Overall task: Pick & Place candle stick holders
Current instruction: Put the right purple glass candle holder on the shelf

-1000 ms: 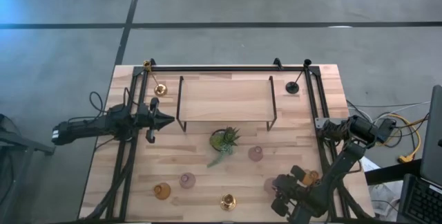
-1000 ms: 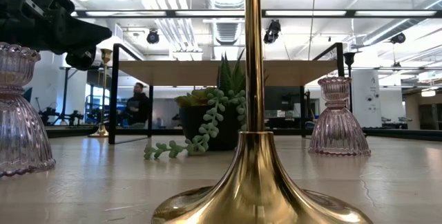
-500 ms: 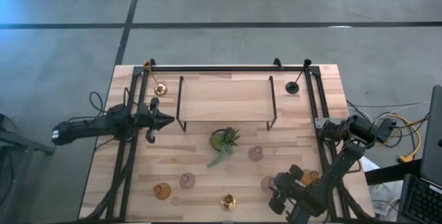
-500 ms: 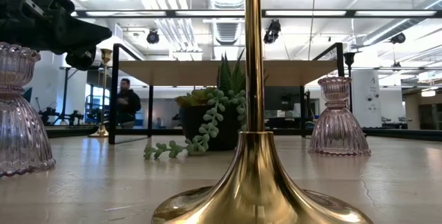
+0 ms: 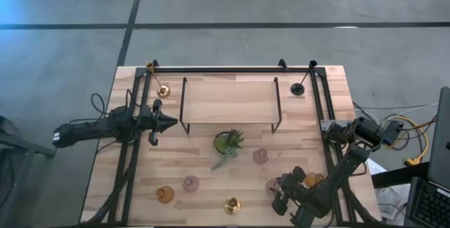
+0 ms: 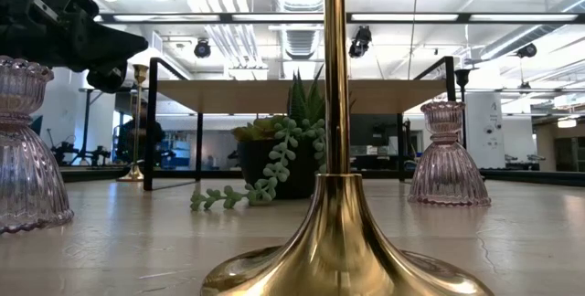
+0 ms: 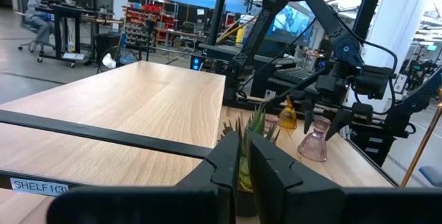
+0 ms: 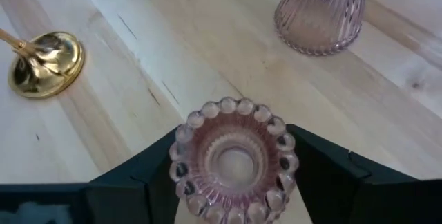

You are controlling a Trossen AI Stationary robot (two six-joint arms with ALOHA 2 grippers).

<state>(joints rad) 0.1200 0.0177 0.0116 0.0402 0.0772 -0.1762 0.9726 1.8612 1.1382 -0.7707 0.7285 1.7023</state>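
1. My right gripper [image 5: 276, 194] sits at the lower right of the high view, fingers apart on either side of a pink holder [image 8: 235, 156]. In the right wrist view the fingers [image 8: 131, 175] flank its beaded rim; I cannot tell if they touch it.
2. My left gripper [image 5: 171, 122] waits at the left middle of the high view, jaws together and empty, pointing at the shelf [image 5: 229, 100].
3. A second pink holder [image 5: 261, 157] stands right of centre, just right of the plant [image 5: 228, 142].
4. A third pink one [image 5: 190, 184] is at lower left, with an amber holder [image 5: 164, 195] just beside it.
5. Another amber holder [image 5: 312, 180] is at lower right, close by my right arm.
6. A brass holder [image 5: 232, 205] stands at bottom centre; it fills the low view's foreground.
7. A second brass one [image 5: 163, 91] is at the shelf's upper left; the black holder [image 5: 299, 89] at its upper right.
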